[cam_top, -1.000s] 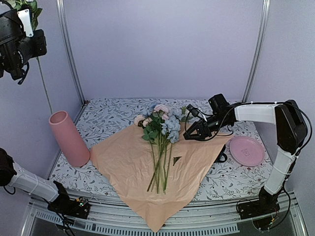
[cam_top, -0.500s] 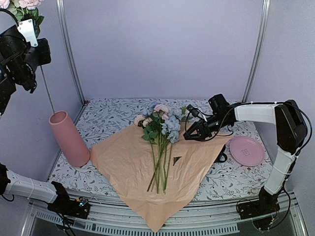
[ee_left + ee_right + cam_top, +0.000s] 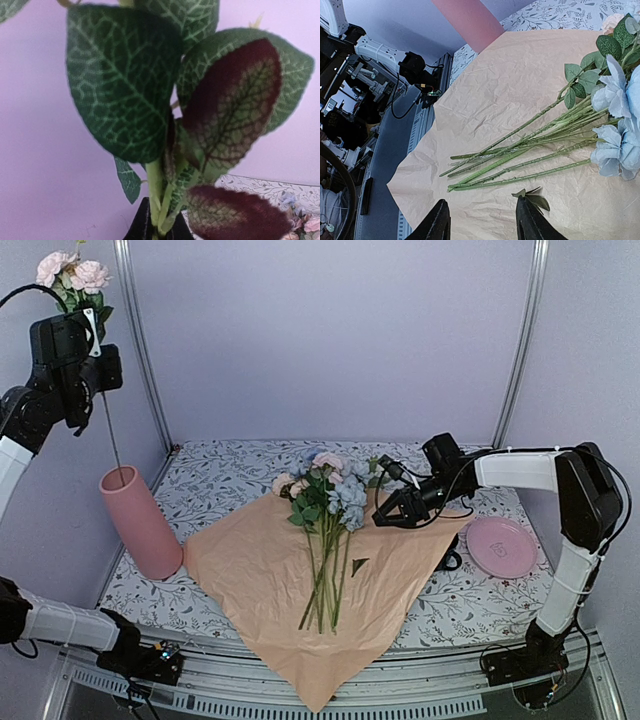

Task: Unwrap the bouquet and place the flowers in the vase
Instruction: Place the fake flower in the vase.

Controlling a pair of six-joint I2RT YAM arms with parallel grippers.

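Lowered left end effector [image 3: 90,320] clasps flower [image 3: 72,272], stem tip at vase [image 3: 140,522].

The left pincer [image 3: 90,328], clamped on a pink-flowered stem [image 3: 112,435], has been swung in from the upper left corner and lowered, so that the blooms [image 3: 72,273] are now fully shown and the stem's foot is brought to the mouth of the vase [image 3: 140,525].
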